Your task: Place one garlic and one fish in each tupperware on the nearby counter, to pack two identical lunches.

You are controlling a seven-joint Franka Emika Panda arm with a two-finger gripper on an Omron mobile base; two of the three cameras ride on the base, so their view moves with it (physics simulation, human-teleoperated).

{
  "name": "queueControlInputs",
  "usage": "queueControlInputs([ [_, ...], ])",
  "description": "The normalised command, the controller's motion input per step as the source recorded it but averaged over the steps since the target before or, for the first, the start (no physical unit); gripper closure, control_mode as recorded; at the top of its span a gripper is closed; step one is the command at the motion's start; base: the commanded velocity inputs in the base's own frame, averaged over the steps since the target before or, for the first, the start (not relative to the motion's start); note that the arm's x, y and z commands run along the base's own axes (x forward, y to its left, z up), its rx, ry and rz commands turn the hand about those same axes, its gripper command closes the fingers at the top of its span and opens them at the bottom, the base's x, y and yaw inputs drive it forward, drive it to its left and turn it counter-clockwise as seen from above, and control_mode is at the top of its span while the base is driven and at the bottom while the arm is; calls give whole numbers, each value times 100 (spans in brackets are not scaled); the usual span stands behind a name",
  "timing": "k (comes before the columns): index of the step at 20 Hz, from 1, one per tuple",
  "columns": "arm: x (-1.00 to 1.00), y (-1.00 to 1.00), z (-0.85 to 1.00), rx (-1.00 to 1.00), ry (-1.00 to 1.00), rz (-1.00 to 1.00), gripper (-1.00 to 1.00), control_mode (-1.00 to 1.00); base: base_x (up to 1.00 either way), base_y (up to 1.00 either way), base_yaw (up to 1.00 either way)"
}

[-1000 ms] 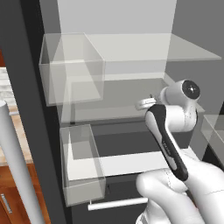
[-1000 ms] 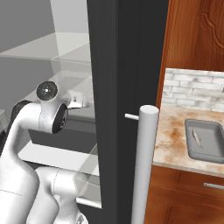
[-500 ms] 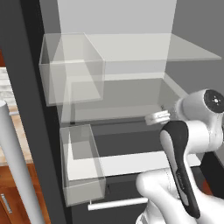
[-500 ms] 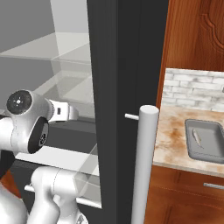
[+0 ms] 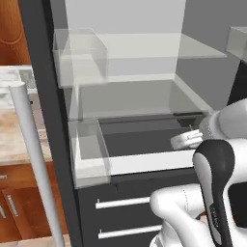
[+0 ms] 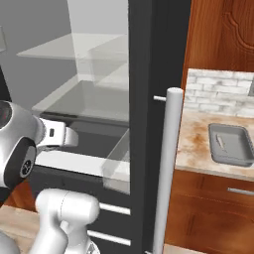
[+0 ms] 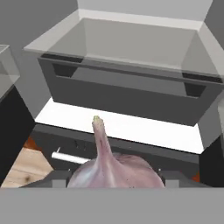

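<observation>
Hand (image 7: 114, 181) now lower, farther back from shelves; gripping pale pinkish garlic (image 7: 114, 168), stem tip up

Open fridge (image 5: 144, 140); clear bins (image 5: 89, 154); glass shelves (image 5: 144, 48); possibly door handle (image 6: 166, 168).

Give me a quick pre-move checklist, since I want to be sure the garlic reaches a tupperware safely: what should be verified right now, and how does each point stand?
1. Garlic sits between the fingers, stem tip pointing away from the hand: ok.
2. Grip is firm enough for the carry: cannot tell; the fingers are mostly hidden by the bulb.
3. Gripper is outside the fridge drawer, in front of it: ok.
4. A tupperware lies on the counter, right of the fridge: ok.
5. That tray has room: ok; one slim pale thing lies in it.
6. The fridge door handle stands between gripper and counter: not ok; route around it.
</observation>
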Motion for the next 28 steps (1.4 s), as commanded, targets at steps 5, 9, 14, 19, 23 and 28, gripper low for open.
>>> queueControlInputs([
  [5, 0, 0, 0, 0, 0, 0, 100, 100, -100, -20, -1],
  [9, 0, 0, 0, 0, 0, 0, 100, 100, -63, -78, -2],
  [14, 0, 0, 0, 0, 0, 0, 100, 100, -33, -100, -9],
  [19, 0, 0, 0, 0, 0, 0, 100, 100, -25, -100, -13],
  [23, 0, 0, 0, 0, 0, 0, 100, 100, -16, -100, -13],
  [28, 0, 0, 0, 0, 0, 0, 100, 100, -4, -86, -8],
])
